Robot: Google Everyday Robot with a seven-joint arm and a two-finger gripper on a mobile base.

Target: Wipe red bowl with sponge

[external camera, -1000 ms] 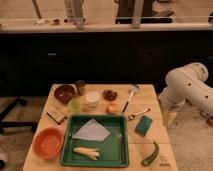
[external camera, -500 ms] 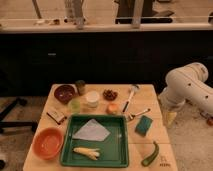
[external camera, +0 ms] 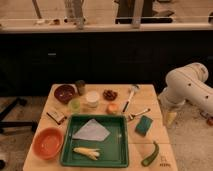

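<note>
Rectangular sponge [external camera: 144, 125]; tool [external camera: 170, 118] beside wooden table [external camera: 150, 93].

Dim, warm light; gripper [external camera: 170, 118] faintly lit beside table [external camera: 151, 98].

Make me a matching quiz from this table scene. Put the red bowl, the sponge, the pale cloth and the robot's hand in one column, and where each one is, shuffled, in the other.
Things:
1. red bowl
2. sponge
3. pale cloth
4. hand

Places:
A. inside the green tray
B. hanging beside the table, off its right edge
C. on the table, just right of the tray
D. near the table's front left corner

Pairs: 1-D, 2-C, 3-A, 4-B
</note>
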